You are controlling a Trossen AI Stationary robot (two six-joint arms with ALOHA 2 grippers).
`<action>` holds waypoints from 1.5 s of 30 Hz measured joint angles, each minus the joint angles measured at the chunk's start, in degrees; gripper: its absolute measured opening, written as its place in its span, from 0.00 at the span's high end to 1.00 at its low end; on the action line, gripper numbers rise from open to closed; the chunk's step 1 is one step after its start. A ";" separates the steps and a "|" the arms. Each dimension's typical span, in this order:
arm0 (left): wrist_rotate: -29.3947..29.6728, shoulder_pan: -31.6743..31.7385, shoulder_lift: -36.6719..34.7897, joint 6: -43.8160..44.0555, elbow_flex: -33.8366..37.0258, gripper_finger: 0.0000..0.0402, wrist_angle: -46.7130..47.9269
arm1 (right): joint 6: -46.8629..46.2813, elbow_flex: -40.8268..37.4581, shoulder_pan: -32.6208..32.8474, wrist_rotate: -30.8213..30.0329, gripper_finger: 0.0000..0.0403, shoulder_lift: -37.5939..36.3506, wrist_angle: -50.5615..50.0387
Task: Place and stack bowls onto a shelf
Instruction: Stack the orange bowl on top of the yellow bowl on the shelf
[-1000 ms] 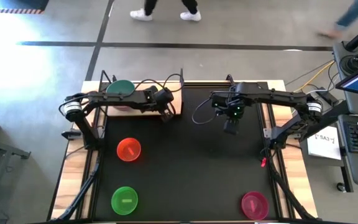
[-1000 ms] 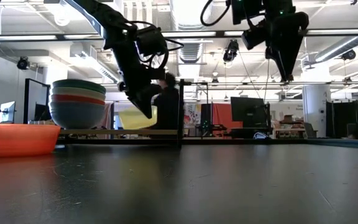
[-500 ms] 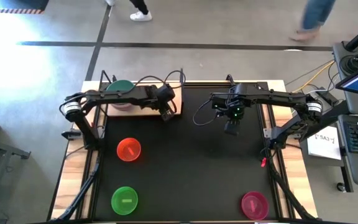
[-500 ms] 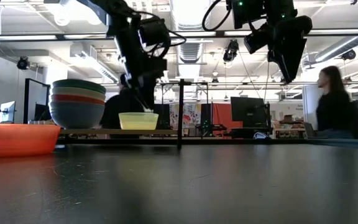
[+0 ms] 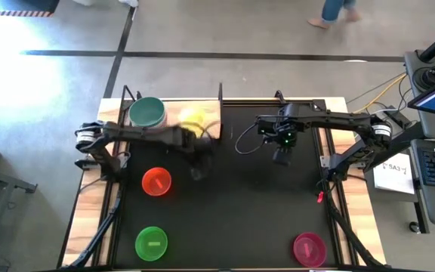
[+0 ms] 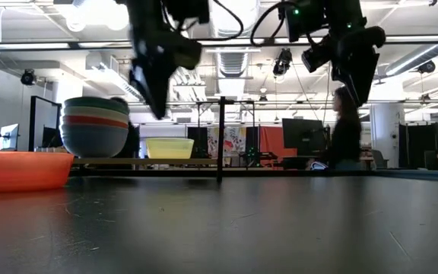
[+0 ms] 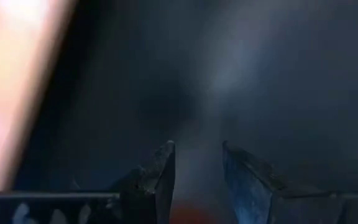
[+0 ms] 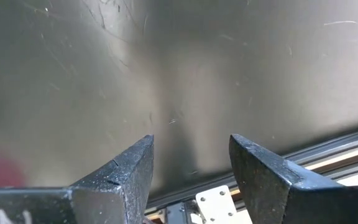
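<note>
The light-wood shelf (image 5: 178, 128) stands at the mat's far left. On it rests a nested stack of several larger bowls (image 6: 95, 126) with a teal one on top (image 5: 146, 111). Beside the stack, a yellow-green bowl (image 6: 169, 148) sits upright on the board. An orange bowl (image 5: 156, 181), a green bowl (image 5: 151, 242) and a magenta bowl (image 5: 309, 248) lie on the black mat. My left gripper (image 5: 197, 171) hangs open and empty above the mat, just near of the shelf. My right gripper (image 5: 280, 158) hangs open and empty over the mat's middle right.
Thin black uprights (image 6: 221, 137) rise from the shelf's corners. The black mat (image 5: 240, 211) lies bare between the loose bowls. People move about in the room beyond the table's far edge.
My left gripper has let go of the yellow-green bowl, which stays upright on the shelf. It has risen and swung toward the table's near edge, off the shelf and out over the mat, tipping steeper downward.
</note>
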State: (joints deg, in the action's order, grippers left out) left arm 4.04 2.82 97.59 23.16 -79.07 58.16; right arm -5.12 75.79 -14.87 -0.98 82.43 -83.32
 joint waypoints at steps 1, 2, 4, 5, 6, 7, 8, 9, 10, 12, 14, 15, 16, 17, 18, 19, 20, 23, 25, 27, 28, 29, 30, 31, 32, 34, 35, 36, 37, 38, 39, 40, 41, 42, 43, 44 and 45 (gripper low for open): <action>-0.12 -1.80 -0.01 2.58 0.00 0.72 1.80 | 0.41 -0.56 0.00 -0.03 0.51 -0.02 0.28; -0.55 -3.25 -0.01 5.42 0.00 0.72 3.77 | 1.05 -1.18 0.00 -0.02 0.51 -0.02 0.48; -1.09 -6.23 0.00 11.81 0.01 0.72 8.03 | 1.70 -2.42 0.00 -0.02 0.51 -0.02 1.36; -1.17 -7.72 -0.01 14.81 0.05 0.72 9.87 | 1.76 -3.06 0.00 -0.02 0.51 -0.02 2.26; -1.13 -9.37 -0.01 17.69 0.22 0.72 11.20 | 1.90 -3.80 0.00 -0.02 0.51 -0.02 3.11; -1.14 -11.02 -0.01 20.10 0.46 0.72 12.16 | 2.10 -4.53 0.00 -0.02 0.51 -0.02 3.75; -1.26 -12.67 -0.01 22.32 0.74 0.72 12.90 | 2.21 -5.27 0.00 -0.02 0.51 -0.02 4.42; -1.34 -14.19 -0.01 24.44 0.91 0.72 13.59 | 2.49 -6.01 0.00 -0.02 0.51 -0.02 4.91; -1.34 -15.64 -0.01 26.52 1.08 0.72 13.98 | 2.82 -6.71 0.00 -0.02 0.51 -0.02 5.33; -0.87 -18.22 -0.01 29.85 1.43 0.72 14.66 | 3.22 -8.07 0.00 -0.02 0.51 -0.02 6.13; -0.67 -20.24 -0.01 33.32 2.05 0.72 15.87 | 3.53 -9.42 0.00 -0.04 0.51 -0.02 6.31; -0.54 -21.12 -0.01 35.22 2.61 0.72 16.34 | 3.62 -10.12 0.00 -0.04 0.51 -0.02 6.32; -0.44 -21.85 -0.01 37.00 3.42 0.72 16.37 | 3.62 -10.81 0.00 -0.04 0.51 -0.02 6.33; -0.39 -22.52 -0.01 38.46 4.39 0.72 16.32 | 3.63 -11.48 0.00 -0.03 0.51 -0.02 6.45; -0.37 -23.08 -0.01 39.55 5.55 0.72 16.20 | 3.69 -12.20 0.00 -0.04 0.51 -0.02 6.69; -0.40 -23.44 -0.01 40.46 6.78 0.72 16.18 | 3.73 -12.97 0.00 -0.04 0.51 -0.02 7.08; -0.42 -23.58 -0.01 41.09 8.08 0.72 15.69 | 3.75 -13.71 0.00 -0.04 0.51 -0.04 7.44; -0.77 -23.71 0.02 42.09 11.31 0.72 13.65 | 3.69 -15.74 -0.01 -0.04 0.51 -0.04 7.76; -0.80 -23.74 0.02 42.50 12.67 0.72 13.30 | 3.66 -17.04 -0.01 -0.04 0.51 -0.07 7.81; -0.89 -23.77 0.01 42.49 13.62 0.72 12.18 | 3.27 -18.32 -0.02 -0.02 0.51 -0.24 7.72; -0.85 -23.77 0.01 42.51 13.93 0.72 12.18 | 3.12 -18.85 -0.02 -0.04 0.51 -0.28 7.69; -0.59 -23.77 0.01 42.53 14.18 0.72 12.33 | 2.91 -19.31 -0.02 -0.02 0.51 -0.30 7.77; -0.51 -23.77 0.01 42.53 14.49 0.72 11.87 | 2.77 -19.74 -0.02 -0.04 0.51 -0.30 7.84; -0.51 -23.77 0.01 42.51 14.77 0.72 11.05 | 2.76 -20.10 -0.02 -0.04 0.51 -0.30 7.81; -0.48 -23.77 0.01 42.41 14.95 0.72 10.11 | 2.78 -20.39 -0.02 -0.04 0.51 -0.30 7.85; -0.13 -23.75 0.01 41.94 15.43 0.72 9.32 | 2.79 -20.86 -0.02 -0.04 0.51 -0.30 8.04; 0.10 -23.75 0.01 41.87 15.89 0.72 9.01 | 2.76 -20.99 -0.02 -0.04 0.51 -0.30 8.08; 0.50 -23.71 0.01 41.88 16.50 0.72 8.37 | 2.70 -21.05 -0.02 -0.04 0.51 -0.30 8.14; 1.05 -23.69 0.01 41.89 17.19 0.72 7.49 | 2.66 -21.05 -0.02 -0.04 0.51 -0.30 8.38; 1.30 -23.64 0.01 41.89 17.94 0.72 6.53 | 2.64 -21.05 -0.02 -0.04 0.51 -0.30 8.57; 1.37 -23.58 0.01 41.89 18.77 0.72 5.62 | 2.47 -21.05 -0.02 -0.04 0.51 -0.30 8.72; 1.41 -23.56 0.01 41.88 19.66 0.72 4.48 | 1.98 -21.01 -0.02 -0.04 0.51 -0.30 8.83; 1.40 -23.56 0.03 41.88 20.39 0.72 3.11 | 1.65 -20.91 -0.02 -0.04 0.51 -0.30 8.99; 1.43 -23.56 0.03 41.90 21.08 0.72 1.66 | 1.51 -20.75 -0.02 -0.05 0.51 -0.30 9.21; 1.45 -23.56 0.04 41.88 21.70 0.73 0.48 | 1.48 -20.60 -0.02 -0.04 0.51 -0.30 9.39; 1.72 -23.56 0.05 41.86 22.22 0.74 -0.18 | 1.48 -20.50 -0.02 -0.04 0.51 -0.30 9.38; 2.55 -23.56 0.05 41.64 22.58 0.77 -0.33 | 1.47 -20.37 -0.02 -0.04 0.51 -0.30 9.36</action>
State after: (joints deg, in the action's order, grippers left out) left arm 6.59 -20.73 97.64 64.80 -56.49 57.82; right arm -3.65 55.42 -14.90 -1.02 82.13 -73.96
